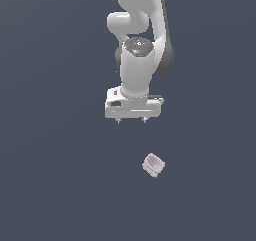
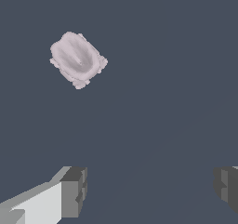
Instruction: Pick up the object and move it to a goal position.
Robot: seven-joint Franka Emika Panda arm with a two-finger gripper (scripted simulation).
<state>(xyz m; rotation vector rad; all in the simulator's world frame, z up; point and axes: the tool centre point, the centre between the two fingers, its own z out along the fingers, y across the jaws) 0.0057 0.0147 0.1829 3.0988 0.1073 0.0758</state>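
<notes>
The object [image 1: 153, 165] is a small pale pink cup-like lump with ribbed sides and a hollow top, lying on the dark grey floor. It also shows in the wrist view [image 2: 77, 59]. My gripper [image 1: 132, 120] hangs above the floor, up and to the exterior view's left of the object, well apart from it. Its fingers [image 2: 73, 191] stand wide apart with nothing between them, and the gripper [image 2: 151, 188] is open and empty.
The white arm [image 1: 137, 45] rises behind the gripper toward the top of the exterior view. The flat dark grey floor [image 1: 60, 185] fills the rest of both views.
</notes>
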